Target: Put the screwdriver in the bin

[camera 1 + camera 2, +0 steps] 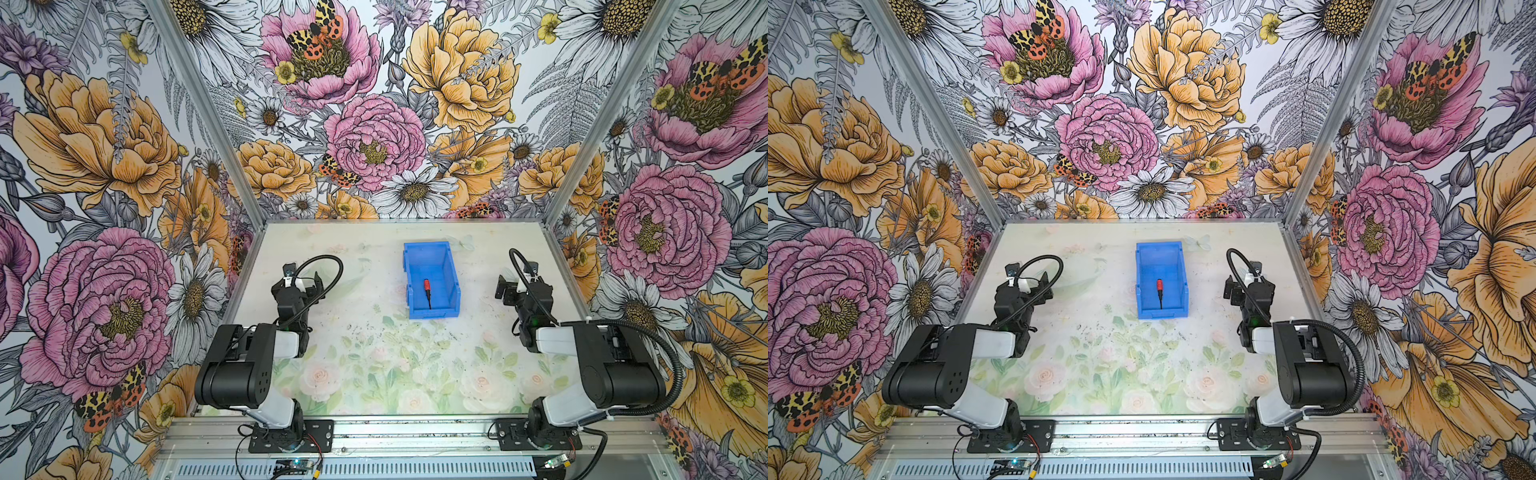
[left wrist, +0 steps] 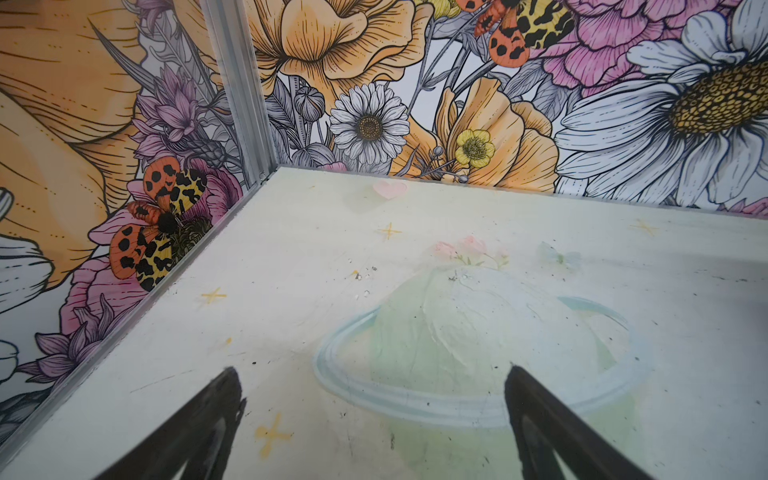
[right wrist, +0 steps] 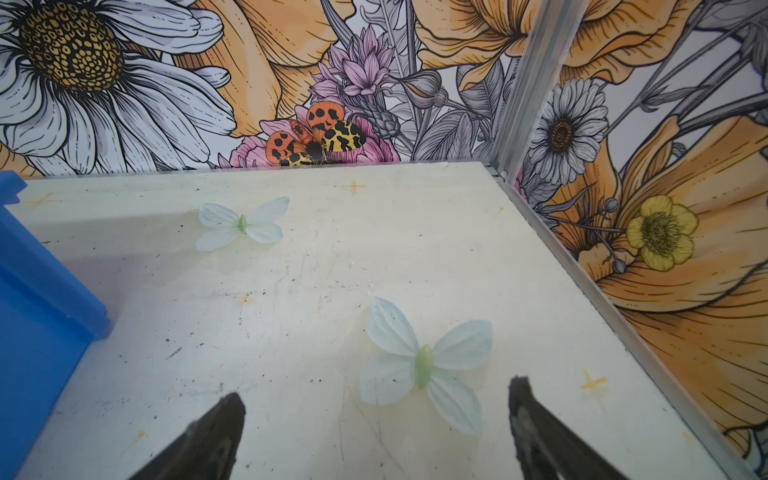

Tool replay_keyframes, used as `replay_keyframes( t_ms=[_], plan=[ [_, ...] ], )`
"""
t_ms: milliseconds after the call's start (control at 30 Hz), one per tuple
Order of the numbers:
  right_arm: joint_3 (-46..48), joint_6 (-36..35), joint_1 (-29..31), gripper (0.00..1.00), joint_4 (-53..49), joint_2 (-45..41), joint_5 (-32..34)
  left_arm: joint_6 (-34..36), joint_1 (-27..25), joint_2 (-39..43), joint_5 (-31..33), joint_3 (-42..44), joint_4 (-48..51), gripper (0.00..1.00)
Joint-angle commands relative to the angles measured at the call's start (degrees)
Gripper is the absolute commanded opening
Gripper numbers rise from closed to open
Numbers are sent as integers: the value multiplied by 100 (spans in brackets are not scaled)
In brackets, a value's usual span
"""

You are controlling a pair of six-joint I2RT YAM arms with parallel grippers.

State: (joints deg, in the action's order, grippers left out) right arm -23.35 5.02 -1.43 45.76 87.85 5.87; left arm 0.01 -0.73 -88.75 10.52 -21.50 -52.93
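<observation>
Now the little red screwdriver (image 1: pixel 427 291) lies flat on the floor of the blue bin (image 1: pixel 409 282), toward the bin's low front edge, and both top views show its thin dark tip pointing at that edge. The left gripper (image 2: pixel 372 386) hangs over the bare table (image 1: pixel 374 365), well off to the left of the bin, with its two fingers wide apart and nothing between them. The right gripper (image 3: pixel 376 395) is off to the right of the bin, not touching it, its fingers spread apart too and holding nothing.
</observation>
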Motion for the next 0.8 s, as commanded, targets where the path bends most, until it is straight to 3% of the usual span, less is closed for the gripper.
replay_keyframes(
  t_ms=[0,767],
  plan=[
    [-11,-27,21,99,196,37,-51,60,19,-2,-181,-21,-69,99],
    [53,-43,29,99,289,4,-51,7,91,-1,-340,-6,-78,99]
  ],
)
